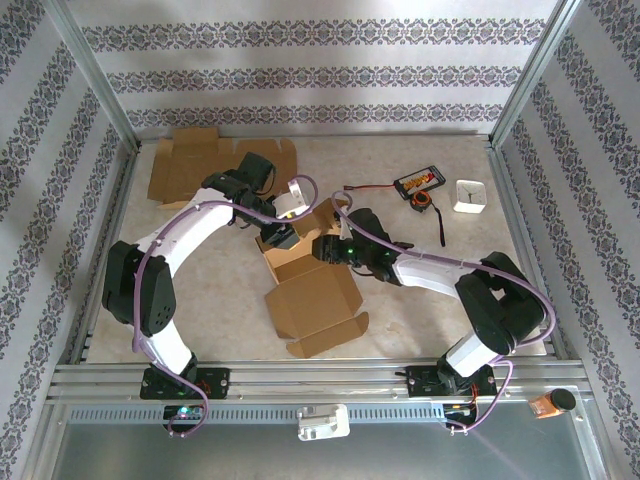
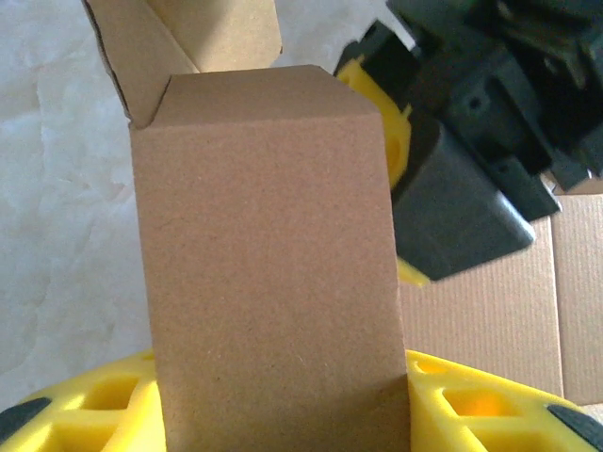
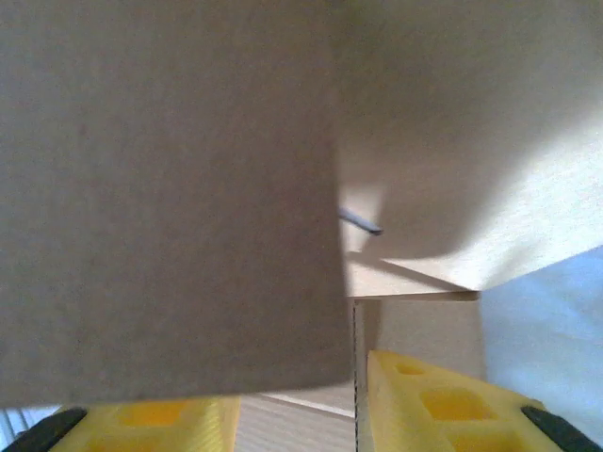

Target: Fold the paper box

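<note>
The brown paper box (image 1: 312, 292) lies half folded at the table's middle, its near flaps spread flat. My left gripper (image 1: 283, 236) reaches down onto its far wall from the left. In the left wrist view an upright cardboard panel (image 2: 268, 273) spans the whole gap between the yellow fingers (image 2: 490, 405), so the left gripper (image 2: 283, 400) is shut on it. My right gripper (image 1: 336, 246) meets the same far end from the right. Its yellow fingers (image 3: 452, 410) stand apart, a thin wall edge (image 3: 356, 377) against the right one, and a blurred flap (image 3: 170, 207) hangs close above. The right gripper (image 3: 301, 419) is open.
A second flat cardboard blank (image 1: 195, 165) lies at the back left. A tape measure (image 1: 420, 183) with its strap and a small white box (image 1: 469, 195) sit at the back right. Patterned walls and metal rails enclose the table.
</note>
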### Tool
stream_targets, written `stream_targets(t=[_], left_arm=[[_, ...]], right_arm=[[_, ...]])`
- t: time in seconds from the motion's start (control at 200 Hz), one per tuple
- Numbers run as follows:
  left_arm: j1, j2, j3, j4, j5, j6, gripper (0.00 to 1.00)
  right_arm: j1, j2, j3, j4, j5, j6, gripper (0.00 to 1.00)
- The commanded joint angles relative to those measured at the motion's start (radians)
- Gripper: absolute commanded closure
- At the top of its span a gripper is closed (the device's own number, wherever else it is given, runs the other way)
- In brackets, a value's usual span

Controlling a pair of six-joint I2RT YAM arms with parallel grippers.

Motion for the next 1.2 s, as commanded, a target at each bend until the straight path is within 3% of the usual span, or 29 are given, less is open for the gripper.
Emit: stream_targets(t=[0.0,0.21,0.36,0.505,0.665,0.814,0.874,0.979,1.194], left_arm=[[-0.018,0.016,-0.002,0.056,0.014,-0.028,0.56],[-0.032,0.007,-0.027,0.068,-0.012,-0.015,0.56],[-0.035,0.000,-0.045,0.086,-0.016,-0.017,0.56],[-0.040,-0.005,-0.062,0.095,-0.037,0.001,0.56],[-0.050,0.000,-0.059,0.078,-0.064,0.018,0.56],[-0.082,0.008,-0.042,0.045,-0.113,0.046,0.56],[-0.094,0.008,-0.045,0.047,-0.128,0.056,0.56],[-0.107,0.013,-0.045,0.052,-0.138,0.050,0.56],[-0.116,0.018,-0.044,0.057,-0.141,0.039,0.56]], right_arm=[[0.021,0.046,-0.018,0.046,0.005,0.038,0.60],[0.042,0.104,-0.057,0.083,0.084,0.049,0.56],[0.044,0.103,-0.076,0.140,0.037,0.062,0.54],[0.039,-0.065,-0.117,0.117,0.041,0.018,0.48],[0.023,-0.306,-0.206,0.034,0.124,-0.140,0.41],[-0.029,-0.425,-0.212,-0.025,0.082,-0.264,0.31],[-0.051,-0.422,-0.177,-0.054,0.049,-0.245,0.24],[-0.081,-0.357,-0.107,-0.060,-0.030,-0.141,0.23],[-0.077,-0.227,-0.042,0.003,-0.064,0.075,0.35]])
